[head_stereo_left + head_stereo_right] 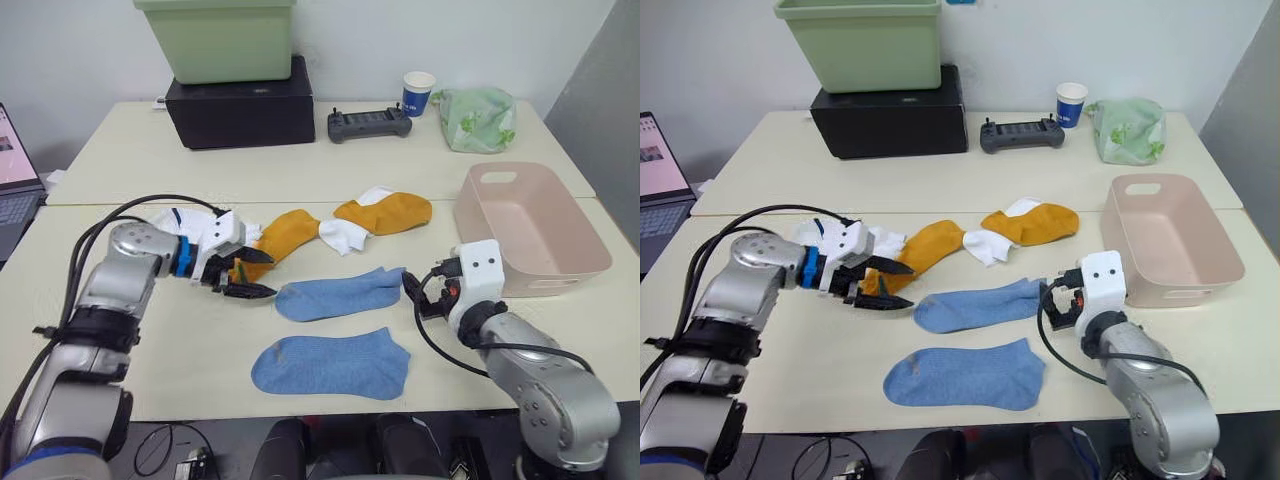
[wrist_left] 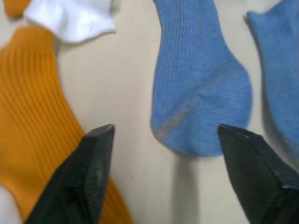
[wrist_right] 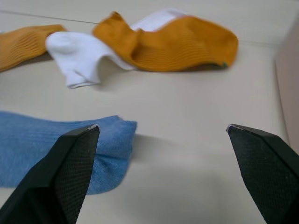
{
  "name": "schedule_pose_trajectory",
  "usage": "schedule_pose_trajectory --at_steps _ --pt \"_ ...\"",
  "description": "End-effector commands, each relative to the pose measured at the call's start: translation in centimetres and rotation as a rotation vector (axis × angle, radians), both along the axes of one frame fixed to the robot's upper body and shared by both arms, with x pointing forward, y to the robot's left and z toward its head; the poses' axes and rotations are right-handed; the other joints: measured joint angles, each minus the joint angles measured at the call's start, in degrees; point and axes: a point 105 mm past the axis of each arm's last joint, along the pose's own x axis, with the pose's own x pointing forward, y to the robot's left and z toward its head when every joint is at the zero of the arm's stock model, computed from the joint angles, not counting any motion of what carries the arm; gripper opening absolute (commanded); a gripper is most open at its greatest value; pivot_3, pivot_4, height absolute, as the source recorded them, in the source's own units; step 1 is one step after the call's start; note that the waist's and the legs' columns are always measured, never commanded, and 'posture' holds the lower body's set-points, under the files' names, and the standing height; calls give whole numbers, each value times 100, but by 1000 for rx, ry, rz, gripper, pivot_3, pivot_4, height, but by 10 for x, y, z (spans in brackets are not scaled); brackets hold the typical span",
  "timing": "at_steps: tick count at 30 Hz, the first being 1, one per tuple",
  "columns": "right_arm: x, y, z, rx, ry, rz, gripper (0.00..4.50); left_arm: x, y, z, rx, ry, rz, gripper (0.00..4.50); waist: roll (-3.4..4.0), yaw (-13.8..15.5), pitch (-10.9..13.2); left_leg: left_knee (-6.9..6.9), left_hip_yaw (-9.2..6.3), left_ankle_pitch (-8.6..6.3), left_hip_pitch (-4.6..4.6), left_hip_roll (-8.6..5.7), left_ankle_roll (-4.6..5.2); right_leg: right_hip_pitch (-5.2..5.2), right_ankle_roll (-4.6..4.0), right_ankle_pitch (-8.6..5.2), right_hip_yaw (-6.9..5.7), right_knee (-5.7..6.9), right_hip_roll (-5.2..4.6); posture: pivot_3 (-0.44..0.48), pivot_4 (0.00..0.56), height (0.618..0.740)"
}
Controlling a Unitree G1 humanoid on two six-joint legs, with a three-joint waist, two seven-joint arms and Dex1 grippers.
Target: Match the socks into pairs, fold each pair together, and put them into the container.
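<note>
Socks lie spread across the worktop (image 1: 330, 190) in the head view: two blue ones (image 1: 340, 294) (image 1: 332, 365) in front, two orange (image 1: 275, 240) (image 1: 385, 213) and white ones (image 1: 345, 237) behind. The pink basket (image 1: 585, 262) sits at the right, empty. Left wrist view: the left end effector (image 2: 175, 140) is open just above the worktop, between an orange sock and a blue toe. Right wrist view: the right end effector (image 3: 163, 128) is open, beside a blue sock's cuff (image 3: 117, 135).

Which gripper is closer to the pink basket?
Right. The right gripper sits just beside the basket; the left gripper is far across the socks.
</note>
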Motion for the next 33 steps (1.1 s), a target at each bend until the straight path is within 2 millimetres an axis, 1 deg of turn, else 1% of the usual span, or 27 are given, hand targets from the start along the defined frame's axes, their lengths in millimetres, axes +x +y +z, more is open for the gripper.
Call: schedule_pose_trajectory --at_steps 1,6,9,10,12,13,16,20,23,24,26,28,33 --pt "-11 14 11 -18 -75 141 4500 -20 -7 9 -99 161 86 4097 -2 0 1 0 -3 0 0 2 0 2 0 0 -4 -1 1 0 150 720" --pt "-16 14 6 -52 -70 188 4500 -20 -19 -14 -130 304 302 4097 -3 118 1 6 -8 0 4 0 0 18 0 -1 -16 -2 -3 0 150 720" --pt "-14 12 5 -69 -76 186 4500 -24 -27 -24 -127 347 346 4097 -5 133 -1 9 -6 0 4 -3 -1 20 0 -1 -15 -4 -8 0 150 720" --pt "-12 11 4 -77 -78 180 4500 -24 -29 -26 -126 353 357 3925 -3 142 -2 9 -6 0 6 -3 -1 22 0 -1 -16 -5 -8 0 150 720" --pt "-5 3 2 -83 -71 132 4500 -23 -33 -32 -126 362 386 3512 -3 158 -2 7 -6 1 9 -3 -1 24 0 -1 -15 -5 -9 0 150 720" --pt "0 -3 0 -57 -50 81 4500 -24 -36 -34 -122 365 381 3256 -4 168 -3 8 -5 1 11 -4 -2 26 0 -1 -15 -4 -10 0 150 720" --pt "14 -16 -7 46 22 -14 4500 -23 -48 -37 -139 380 381 2328 -3 204 -4 8 -2 1 13 -5 -2 27 0 0 -13 -4 -13 0 150 720" --pt "25 -19 -14 131 95 -47 4500 -27 -60 -40 -154 404 361 1110 -3 247 -4 7 4 1 12 -8 -3 26 0 0 -10 -7 -16 0 150 720" --pt "30 -14 -21 201 152 -40 4500 -28 -64 -41 -159 405 363 245 -3 247 -4 5 6 1 12 -7 -3 25 0 0 -8 -9 -16 0 150 720" --pt "33 -11 -22 257 174 -45 4500 -27 -64 -40 -161 395 367 64 -3 247 -4 5 6 1 12 -7 -3 25 0 0 -8 -9 -17 0 150 720" --pt "39 -9 -27 335 214 -70 4120 -24 -63 -39 -161 375 375 0 -1 240 -5 4 6 1 13 -6 -3 24 0 0 -9 -7 -16 0 150 720" --pt "42 -9 -30 345 221 -76 3629 -19 -57 -37 -155 351 386 0 -1 244 -5 2 7 2 14 -6 -3 22 -1 0 -7 -5 -16 0 150 720" --pt "43 -2 -28 368 216 -36 1907 -10 -48 -34 -144 306 390 0 -1 244 -5 2 9 2 13 -7 -4 20 -1 0 -6 -6 -16 0 150 720"
